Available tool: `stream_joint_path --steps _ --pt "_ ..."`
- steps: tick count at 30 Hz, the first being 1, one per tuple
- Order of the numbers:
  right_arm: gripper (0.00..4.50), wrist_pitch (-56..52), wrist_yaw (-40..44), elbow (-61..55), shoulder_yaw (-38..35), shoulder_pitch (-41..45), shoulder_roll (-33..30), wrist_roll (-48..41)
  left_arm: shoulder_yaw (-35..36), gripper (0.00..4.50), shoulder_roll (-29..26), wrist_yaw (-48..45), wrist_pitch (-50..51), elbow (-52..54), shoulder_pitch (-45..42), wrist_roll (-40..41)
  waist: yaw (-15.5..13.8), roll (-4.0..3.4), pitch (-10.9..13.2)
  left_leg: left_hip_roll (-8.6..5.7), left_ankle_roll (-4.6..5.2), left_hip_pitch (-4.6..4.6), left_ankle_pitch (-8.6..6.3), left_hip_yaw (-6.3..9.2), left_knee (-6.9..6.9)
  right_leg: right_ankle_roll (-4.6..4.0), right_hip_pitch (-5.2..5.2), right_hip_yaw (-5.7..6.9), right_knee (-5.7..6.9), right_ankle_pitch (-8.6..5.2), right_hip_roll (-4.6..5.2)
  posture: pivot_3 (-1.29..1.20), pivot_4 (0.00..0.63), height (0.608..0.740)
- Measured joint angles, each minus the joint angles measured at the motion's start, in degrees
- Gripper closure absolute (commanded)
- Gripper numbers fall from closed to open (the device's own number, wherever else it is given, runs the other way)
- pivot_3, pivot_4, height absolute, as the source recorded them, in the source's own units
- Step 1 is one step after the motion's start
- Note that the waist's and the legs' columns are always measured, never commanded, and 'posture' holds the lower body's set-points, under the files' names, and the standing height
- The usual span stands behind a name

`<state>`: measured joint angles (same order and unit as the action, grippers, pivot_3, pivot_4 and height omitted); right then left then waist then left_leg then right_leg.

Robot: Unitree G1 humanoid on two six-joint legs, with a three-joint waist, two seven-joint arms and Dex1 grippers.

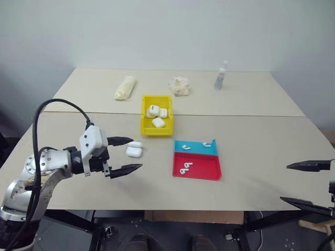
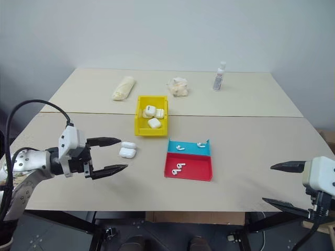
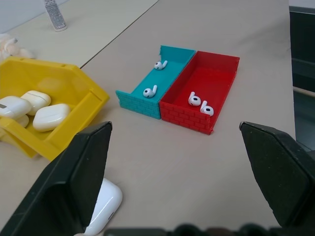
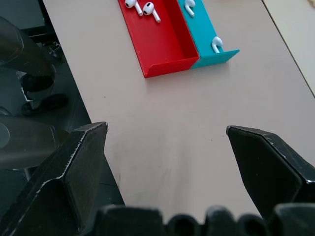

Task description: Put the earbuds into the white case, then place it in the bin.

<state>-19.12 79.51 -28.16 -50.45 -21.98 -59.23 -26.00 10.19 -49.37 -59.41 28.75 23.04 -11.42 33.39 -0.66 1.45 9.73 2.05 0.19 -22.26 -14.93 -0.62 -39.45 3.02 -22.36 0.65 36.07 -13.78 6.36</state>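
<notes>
Beige table [image 1: 251,157], white case [image 1: 134,150] just beyond left gripper's [image 1: 125,155] wide-apart jaws.

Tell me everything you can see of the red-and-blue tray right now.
The tray is a small, flat, open-topped plastic piece in two side-by-side compartments, one red and one teal-blue, with low walls moulded in a brick pattern. It sits flat on the table, in front of and to the right of the yellow bin, apart from it. The red half, nearer the robot, holds two earbuds lying close together; the blue half holds two more, spaced apart. Neither gripper touches it.
</notes>
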Motion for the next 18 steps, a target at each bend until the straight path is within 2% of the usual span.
stream_joint_path --steps 12,18 --pt "0.04 0.1 -0.5 0.3 1.8 1.5 0.0 0.1 0.2 0.0 -0.6 7.6 5.6 2.6 -1.5 0.5 0.0 0.01 0.0 -0.01 0.0 0.0 0.0 0.01 0.03 0.0 0.0 0.0 -0.01 0.0 0.01 0.0 0.15 0.74" --pt "0.04 0.6 -1.5 0.8 4.1 2.9 0.0 0.9 -0.4 0.0 -2.5 16.2 15.3 8.5 -2.5 -1.6 0.0 0.02 0.0 -0.01 0.0 0.01 0.0 0.02 0.05 0.01 0.0 -0.01 -0.01 0.0 0.01 0.0 0.15 0.74"
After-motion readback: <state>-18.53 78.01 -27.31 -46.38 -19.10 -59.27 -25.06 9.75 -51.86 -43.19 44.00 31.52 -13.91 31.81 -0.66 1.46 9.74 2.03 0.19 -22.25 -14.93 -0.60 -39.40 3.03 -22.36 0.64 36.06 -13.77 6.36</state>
